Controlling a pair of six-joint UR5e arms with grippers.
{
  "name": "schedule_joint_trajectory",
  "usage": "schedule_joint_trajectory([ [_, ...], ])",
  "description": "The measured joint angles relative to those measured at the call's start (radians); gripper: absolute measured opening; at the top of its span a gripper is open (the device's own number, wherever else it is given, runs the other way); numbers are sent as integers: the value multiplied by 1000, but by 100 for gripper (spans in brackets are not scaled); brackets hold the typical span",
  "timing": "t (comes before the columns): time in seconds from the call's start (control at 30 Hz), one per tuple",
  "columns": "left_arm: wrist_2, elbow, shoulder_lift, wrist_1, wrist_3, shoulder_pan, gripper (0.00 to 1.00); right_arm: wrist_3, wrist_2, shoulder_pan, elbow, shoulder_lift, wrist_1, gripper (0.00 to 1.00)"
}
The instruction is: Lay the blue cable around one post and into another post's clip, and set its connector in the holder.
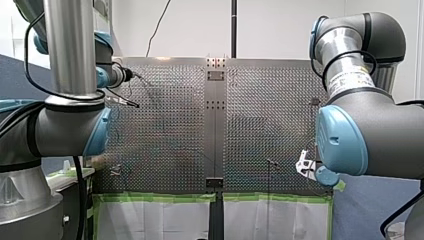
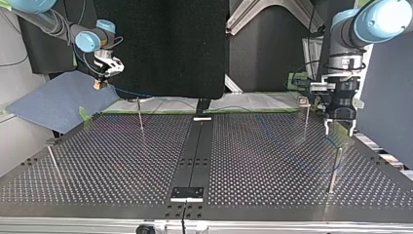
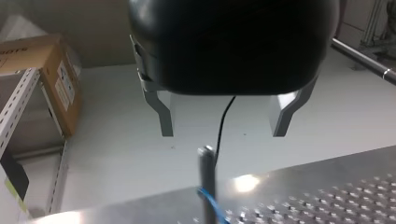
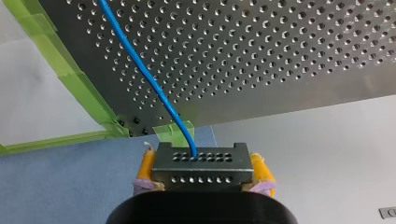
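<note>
Item: my right gripper (image 4: 202, 161), held off the table's corner, at the top view's far left, over a blue mat (image 2: 53, 105). Its yellow pads (image 4: 147, 163) are clenched on the grey connector (image 4: 201, 173). The blue cable (image 4: 140, 65) leaves the connector's top face and runs slack across the perforated table (image 2: 272, 161). Item: my left gripper (image 3: 223, 133), pointing down at the table's edge at the top view's right, metal fingers (image 3: 163, 112) spread wide and holding nothing. A thin post (image 3: 207, 182) stands just under it, with the cable against the post low down; whether it wraps round cannot be told. Surroundings: green tape (image 4: 79, 88) along the table's edge, a black centre rail (image 2: 197, 151), and a cardboard box (image 3: 42, 74) beyond.
</note>
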Motion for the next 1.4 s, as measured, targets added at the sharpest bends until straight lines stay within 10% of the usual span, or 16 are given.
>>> schedule_joint_trajectory([
  [0.77,-187,202,129,-202,203,4,100,-1,0,0,-1,0,0,0],
  [1.4,-346,358,68,-361,362,-94,100,-3,0,0,-2,-1,9,0],
])
